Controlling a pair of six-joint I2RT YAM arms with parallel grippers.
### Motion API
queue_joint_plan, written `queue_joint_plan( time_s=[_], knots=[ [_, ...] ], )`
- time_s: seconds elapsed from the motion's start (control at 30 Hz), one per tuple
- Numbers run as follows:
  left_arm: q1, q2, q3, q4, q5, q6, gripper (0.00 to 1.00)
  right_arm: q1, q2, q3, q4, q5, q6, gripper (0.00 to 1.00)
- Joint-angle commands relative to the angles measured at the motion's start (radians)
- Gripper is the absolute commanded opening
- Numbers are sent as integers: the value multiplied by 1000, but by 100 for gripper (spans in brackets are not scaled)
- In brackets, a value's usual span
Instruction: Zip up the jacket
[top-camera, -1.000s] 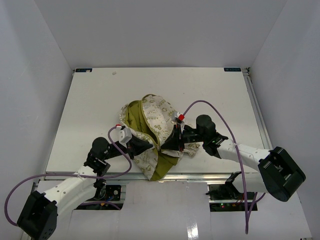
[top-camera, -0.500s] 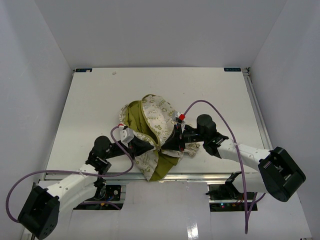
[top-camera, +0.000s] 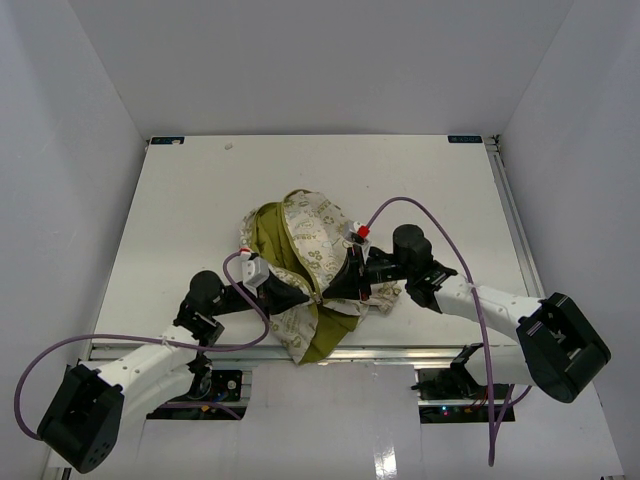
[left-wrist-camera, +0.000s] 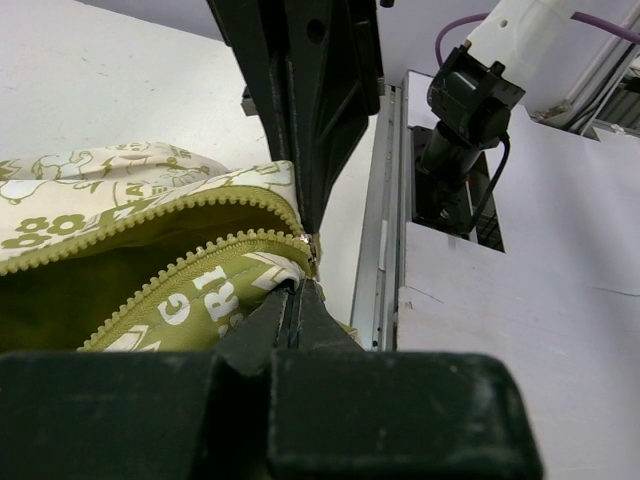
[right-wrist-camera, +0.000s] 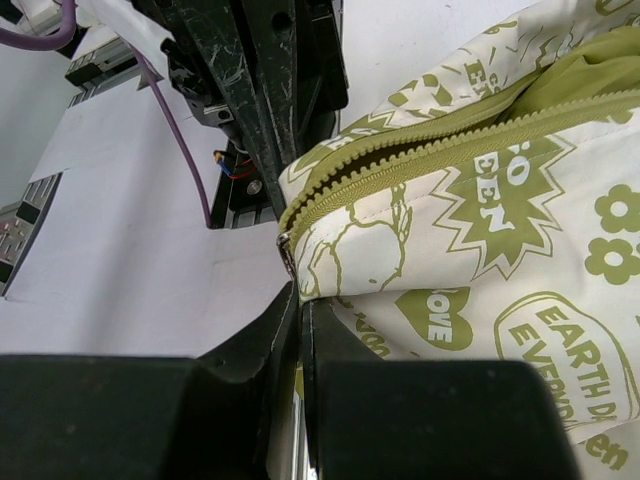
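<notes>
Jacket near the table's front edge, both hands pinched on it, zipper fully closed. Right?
No, the zipper is open: the left wrist view shows its two rows of teeth apart, green lining between. The jacket does lie near the front edge, left hand and right hand both pinched on it.

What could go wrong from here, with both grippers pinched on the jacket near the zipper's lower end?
1. The left gripper and right gripper pinch the jacket almost tip to tip; any inward move could make them collide.
2. The zipper rows lie apart and curved in the bunched cloth, so they may misalign or snag fabric.
3. The jacket's lowest fold lies at the near edge of the table; a pull toward the arms could drag it off.
</notes>
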Motion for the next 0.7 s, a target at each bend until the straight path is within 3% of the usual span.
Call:
queue_joint_plan(
  time_s=[0.0,0.13,0.23,0.33,0.67],
  knots=[
    [-2,11,-4,47,102,-19,0,-9,20,72,44,-21,-12,8],
    [-3,1,-5,40,73,-30,2,-9,30,72,41,-22,-17,8],
    [-3,-1,-8,71,86,-51,22,-9,34,68,38,-18,-21,8],
    [-3,9,-3,67,83,-59,31,-9,37,65,38,-18,-21,8],
    [-3,26,13,62,47,-72,42,-7,43,51,63,-9,-7,8]
  ],
)
